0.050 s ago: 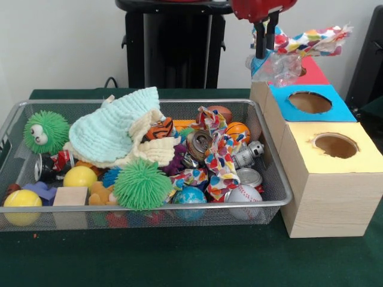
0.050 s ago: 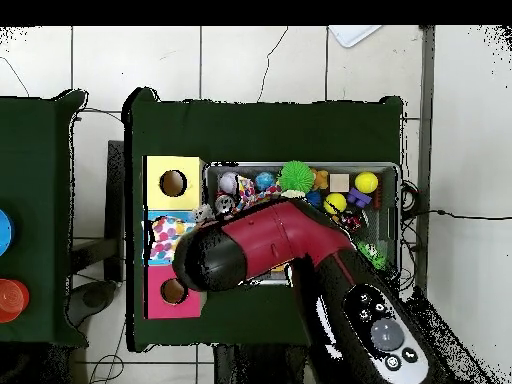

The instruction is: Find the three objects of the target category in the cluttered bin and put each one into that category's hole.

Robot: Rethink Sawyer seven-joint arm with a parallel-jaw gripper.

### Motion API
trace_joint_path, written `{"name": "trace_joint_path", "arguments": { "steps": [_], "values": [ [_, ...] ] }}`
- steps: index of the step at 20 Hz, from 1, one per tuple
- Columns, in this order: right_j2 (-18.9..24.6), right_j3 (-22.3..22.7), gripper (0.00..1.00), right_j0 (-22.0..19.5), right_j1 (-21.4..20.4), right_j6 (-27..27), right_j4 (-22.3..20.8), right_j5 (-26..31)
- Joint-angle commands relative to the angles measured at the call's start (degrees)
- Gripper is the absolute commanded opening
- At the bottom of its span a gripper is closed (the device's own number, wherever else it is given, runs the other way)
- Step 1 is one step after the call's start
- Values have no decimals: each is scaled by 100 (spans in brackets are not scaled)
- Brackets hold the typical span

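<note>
Hanging from gripper (image 1: 267,43), patterned cloth (image 1: 308,42), above blue box (image 1: 311,104)

A green-covered table (image 1: 179,257) carries a wire mesh bin (image 1: 281,191) beside three holed boxes (image 1: 326,197).

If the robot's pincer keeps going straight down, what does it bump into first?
Probably the blue box. The pincer, holding a colourful cloth and crinkly clear plastic, points down above it, though depth is hard to judge.
</note>
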Motion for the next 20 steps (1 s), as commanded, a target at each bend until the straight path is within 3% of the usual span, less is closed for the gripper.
{"name": "trace_joint_path", "arguments": {
  "steps": [1,7,8,12,20],
  "values": [
    [754,-439,0,-327,227,-2870,-587,1196],
    [959,-582,0,-330,326,-3478,-944,1488],
    [1113,-573,0,-366,371,-3848,-1003,1522],
    [1231,-722,0,-222,598,-4502,-1269,1788],
    [1164,-913,0,85,801,-5053,-1689,1868]
  ]
}}
